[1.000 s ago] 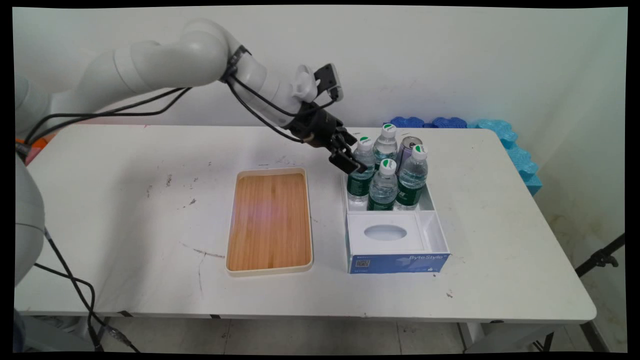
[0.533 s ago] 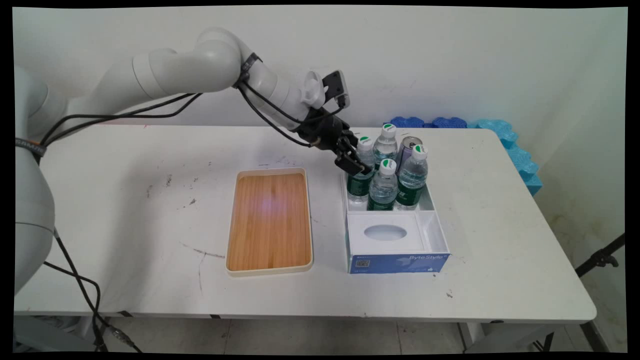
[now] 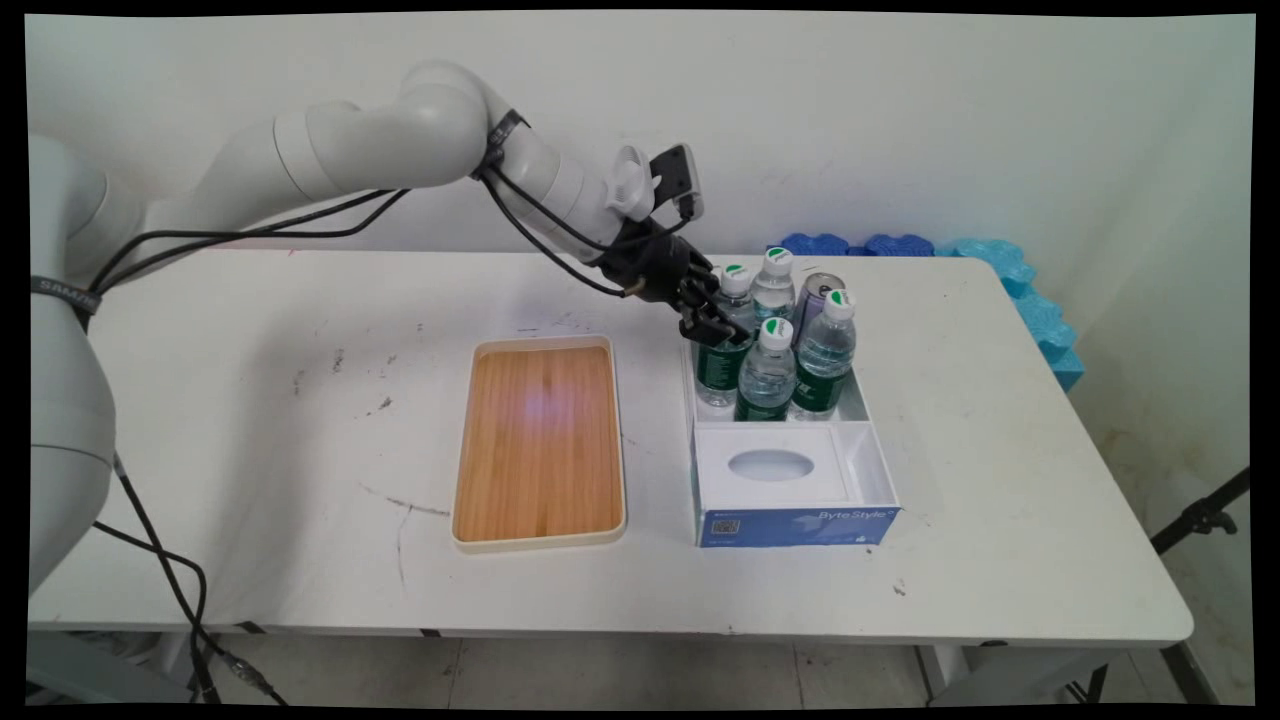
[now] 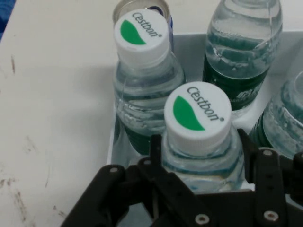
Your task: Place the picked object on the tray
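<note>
My black gripper reaches into the back compartment of a white and blue box that holds several small water bottles with green labels and white caps. In the hand view, its fingers press both sides of the shoulder of the nearest bottle, just under the cap. In the main view that is the back-left bottle. The gripper is shut on it. A second bottle and a silver can stand right behind it.
A wooden tray with a cream rim lies left of the box. The box's front compartment is a white insert with an oval hole. Blue foam pieces sit along the table's back right edge. Black cables hang from the arm.
The gripper moved right and down onto the back-left bottle, and its fingers closed around the neck. The bottle's cap has shifted slightly up and to the right.
</note>
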### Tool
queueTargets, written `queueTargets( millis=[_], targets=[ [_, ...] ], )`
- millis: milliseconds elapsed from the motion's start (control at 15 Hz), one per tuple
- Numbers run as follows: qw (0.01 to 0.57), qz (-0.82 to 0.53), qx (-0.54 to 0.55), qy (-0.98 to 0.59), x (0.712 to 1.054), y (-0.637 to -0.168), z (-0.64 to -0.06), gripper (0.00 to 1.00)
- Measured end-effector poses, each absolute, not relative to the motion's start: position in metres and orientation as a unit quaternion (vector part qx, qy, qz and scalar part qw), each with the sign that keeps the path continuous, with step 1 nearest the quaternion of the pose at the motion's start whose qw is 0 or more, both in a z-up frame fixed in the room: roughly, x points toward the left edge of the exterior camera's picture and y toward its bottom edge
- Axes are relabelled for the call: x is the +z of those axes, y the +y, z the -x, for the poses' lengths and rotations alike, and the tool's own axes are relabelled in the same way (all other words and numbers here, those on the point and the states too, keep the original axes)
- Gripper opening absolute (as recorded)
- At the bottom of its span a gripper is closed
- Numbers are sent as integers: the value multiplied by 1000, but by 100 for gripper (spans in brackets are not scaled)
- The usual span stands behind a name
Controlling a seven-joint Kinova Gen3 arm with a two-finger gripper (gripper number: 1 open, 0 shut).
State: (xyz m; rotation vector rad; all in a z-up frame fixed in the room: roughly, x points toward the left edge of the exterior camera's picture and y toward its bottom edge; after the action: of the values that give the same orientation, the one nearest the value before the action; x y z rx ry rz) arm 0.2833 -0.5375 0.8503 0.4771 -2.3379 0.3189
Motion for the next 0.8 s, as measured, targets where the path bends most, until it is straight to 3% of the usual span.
queueTargets(
  millis=[267,800],
  targets=[
    [373,-194,134,-897,874,-532,-290,0],
    [399,-196,167,-880,961,-490,-335,0]
  ],
)
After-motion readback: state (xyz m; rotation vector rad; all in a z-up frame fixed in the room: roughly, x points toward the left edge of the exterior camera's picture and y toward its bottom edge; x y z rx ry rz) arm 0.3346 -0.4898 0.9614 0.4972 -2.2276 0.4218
